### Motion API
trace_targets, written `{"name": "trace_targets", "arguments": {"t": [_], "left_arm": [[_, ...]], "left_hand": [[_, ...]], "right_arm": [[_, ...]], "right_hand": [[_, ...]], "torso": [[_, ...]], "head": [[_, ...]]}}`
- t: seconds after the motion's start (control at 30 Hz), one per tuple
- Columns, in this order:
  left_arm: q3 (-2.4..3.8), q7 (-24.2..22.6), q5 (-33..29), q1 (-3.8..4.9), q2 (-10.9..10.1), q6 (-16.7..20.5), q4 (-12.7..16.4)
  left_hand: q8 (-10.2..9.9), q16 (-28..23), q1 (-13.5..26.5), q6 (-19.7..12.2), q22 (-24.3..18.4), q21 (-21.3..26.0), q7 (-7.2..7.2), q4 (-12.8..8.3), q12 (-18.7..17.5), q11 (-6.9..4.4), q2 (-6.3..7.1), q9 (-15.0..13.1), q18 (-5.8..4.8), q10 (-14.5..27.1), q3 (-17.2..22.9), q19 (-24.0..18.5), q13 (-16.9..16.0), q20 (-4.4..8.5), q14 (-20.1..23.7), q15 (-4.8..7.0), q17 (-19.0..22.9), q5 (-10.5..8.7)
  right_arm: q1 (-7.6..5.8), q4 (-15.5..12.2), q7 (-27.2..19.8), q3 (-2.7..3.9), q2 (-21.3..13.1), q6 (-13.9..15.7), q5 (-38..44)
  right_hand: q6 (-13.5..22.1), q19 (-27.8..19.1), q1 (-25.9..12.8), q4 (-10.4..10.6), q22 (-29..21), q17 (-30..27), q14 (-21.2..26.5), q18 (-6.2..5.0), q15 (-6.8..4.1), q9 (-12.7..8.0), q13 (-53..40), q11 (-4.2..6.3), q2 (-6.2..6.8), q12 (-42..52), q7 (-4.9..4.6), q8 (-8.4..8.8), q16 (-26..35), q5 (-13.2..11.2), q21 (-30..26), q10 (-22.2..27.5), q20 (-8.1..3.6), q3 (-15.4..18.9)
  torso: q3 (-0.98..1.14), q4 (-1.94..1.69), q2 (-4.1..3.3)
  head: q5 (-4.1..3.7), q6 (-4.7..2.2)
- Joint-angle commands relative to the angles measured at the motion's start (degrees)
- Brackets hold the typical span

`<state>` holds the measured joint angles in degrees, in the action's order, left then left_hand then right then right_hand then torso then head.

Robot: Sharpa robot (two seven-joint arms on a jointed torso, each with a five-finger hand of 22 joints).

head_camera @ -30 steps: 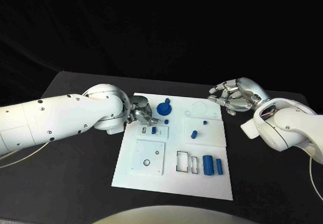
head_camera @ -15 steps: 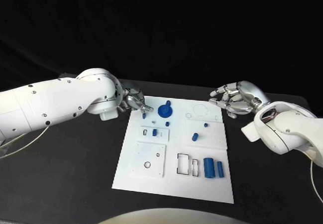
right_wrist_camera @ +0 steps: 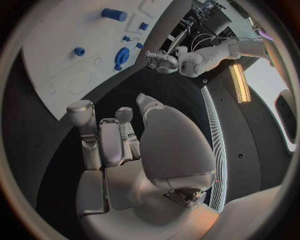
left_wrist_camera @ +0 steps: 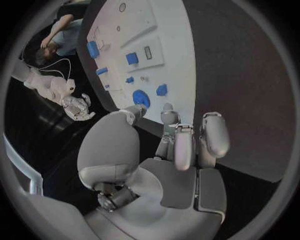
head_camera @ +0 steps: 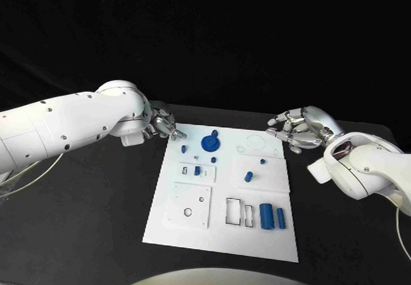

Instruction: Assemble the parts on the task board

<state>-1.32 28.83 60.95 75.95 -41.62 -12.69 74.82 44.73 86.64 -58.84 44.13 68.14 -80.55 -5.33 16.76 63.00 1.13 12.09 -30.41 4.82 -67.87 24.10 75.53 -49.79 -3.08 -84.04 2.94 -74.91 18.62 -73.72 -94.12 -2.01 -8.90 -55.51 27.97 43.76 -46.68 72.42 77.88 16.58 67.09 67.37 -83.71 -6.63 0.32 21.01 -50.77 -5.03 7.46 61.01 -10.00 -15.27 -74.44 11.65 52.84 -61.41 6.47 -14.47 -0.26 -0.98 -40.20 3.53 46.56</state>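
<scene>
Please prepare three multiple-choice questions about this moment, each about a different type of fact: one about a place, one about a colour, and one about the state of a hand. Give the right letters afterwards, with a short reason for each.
1. Where on the task board does the large round part sit?
A. near its far edge
B. near its near edge
C. off the board, on the black table

2. What colour are the two cylinders lying side by side?
A. red
B. blue
C. yellow

3. What does the left hand hold?
A. a cylinder
B. the round part
C. nothing

Answers:
1 A: in the head view it lies in the board's far strip.
2 B: both are blue against the white plate.
3 C: the left wrist view shows its fingers bare.
</scene>
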Motion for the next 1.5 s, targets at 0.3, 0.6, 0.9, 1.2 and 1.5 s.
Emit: {"name": "trace_targets", "arguments": {"t": [0.3,0.6,0.9,1.2,1.5], "left_arm": [[-0.81,-0.47,0.57,-0.04,2.75,-3.8,-3.7],[-1.55,-0.54,-0.58,-0.18,4.33,-4.4,-4.6],[-1.96,-0.48,-0.79,-0.29,5.11,-5.61,-5.21],[-2.01,-0.43,-0.81,-0.31,5.49,-6.49,-5.5],[-2.03,-0.44,-1.2,-0.37,5.61,-6.43,-5.38]], "left_hand": [[-0.32,0.0,-0.08,-0.06,0.22,0.18,-0.11,0.11,0.18,0.03,-0.54,0.19,-0.22,0.1,-0.55,0.15,-0.11,-0.47,-4.16,-0.53,-8.56,0.03],[-0.44,0.12,0.58,0.1,0.46,0.08,-0.14,0.13,0.28,0.07,-0.88,0.4,-0.26,0.09,-1.04,0.31,-0.08,-0.58,-4.22,-0.59,-8.74,-0.08],[-0.4,0.15,-0.12,0.42,0.46,0.1,-0.06,-0.09,0.38,0.02,-1.48,0.56,-0.24,0.15,-0.97,0.29,-0.07,-0.68,-4.22,-0.59,-8.77,0.23],[-0.25,0.21,-1.43,0.86,0.5,0.11,0.05,-0.16,0.55,-0.08,-2.0,0.71,-0.24,0.16,-0.83,0.3,-0.11,-0.7,-4.24,-0.53,-8.87,0.37],[-0.22,0.25,-2.79,1.02,0.58,0.09,0.13,-0.15,0.69,-0.14,-3.09,0.91,-0.24,0.17,-0.38,0.32,-0.1,-0.69,-4.24,-0.47,-8.91,0.48]], "right_arm": [[0.06,0.03,-0.41,0.0,0.24,-0.82,0.15],[0.06,0.06,-0.46,0.0,0.38,-0.9,0.15],[0.06,0.18,-0.43,0.0,0.39,-0.89,0.15],[0.06,0.23,-0.44,0.0,0.43,-0.9,0.15],[0.06,0.2,-0.41,0.0,0.43,-0.97,0.15]], "right_hand": [[0.41,-0.27,-0.5,-0.06,0.03,0.07,0.33,-0.94,0.2,-0.04,-0.04,0.09,-0.07,-0.25,0.13,-0.2,0.33,0.24,-0.05,0.21,0.01,0.2],[0.42,-0.32,-0.5,-0.1,-0.05,0.01,0.35,-0.97,0.19,-0.04,-0.01,0.1,-0.1,-0.25,0.14,-0.22,0.4,0.29,-0.2,0.23,0.01,0.19],[0.42,-0.32,-0.5,-0.1,-0.05,0.01,0.35,-0.97,0.19,-0.04,-0.01,0.1,-0.1,-0.25,0.14,-0.22,0.4,0.29,-0.2,0.23,0.01,0.19],[0.42,-0.32,-0.5,-0.1,-0.05,0.01,0.35,-0.97,0.19,-0.04,-0.01,0.1,-0.1,-0.25,0.14,-0.22,0.4,0.29,-0.2,0.23,0.01,0.19],[0.42,-0.32,-0.5,-0.1,-0.05,0.01,0.35,-0.97,0.19,-0.04,-0.01,0.1,-0.1,-0.25,0.14,-0.22,0.4,0.29,-0.2,0.23,0.01,0.19]], "torso": [[0.0,0.09,0.0],[0.06,0.1,-0.02],[0.06,0.03,0.03],[0.07,0.07,0.05],[0.01,0.03,0.0]], "head": [[0.28,0.1],[0.16,0.21],[0.0,0.21],[0.11,0.37],[0.28,0.56]]}}
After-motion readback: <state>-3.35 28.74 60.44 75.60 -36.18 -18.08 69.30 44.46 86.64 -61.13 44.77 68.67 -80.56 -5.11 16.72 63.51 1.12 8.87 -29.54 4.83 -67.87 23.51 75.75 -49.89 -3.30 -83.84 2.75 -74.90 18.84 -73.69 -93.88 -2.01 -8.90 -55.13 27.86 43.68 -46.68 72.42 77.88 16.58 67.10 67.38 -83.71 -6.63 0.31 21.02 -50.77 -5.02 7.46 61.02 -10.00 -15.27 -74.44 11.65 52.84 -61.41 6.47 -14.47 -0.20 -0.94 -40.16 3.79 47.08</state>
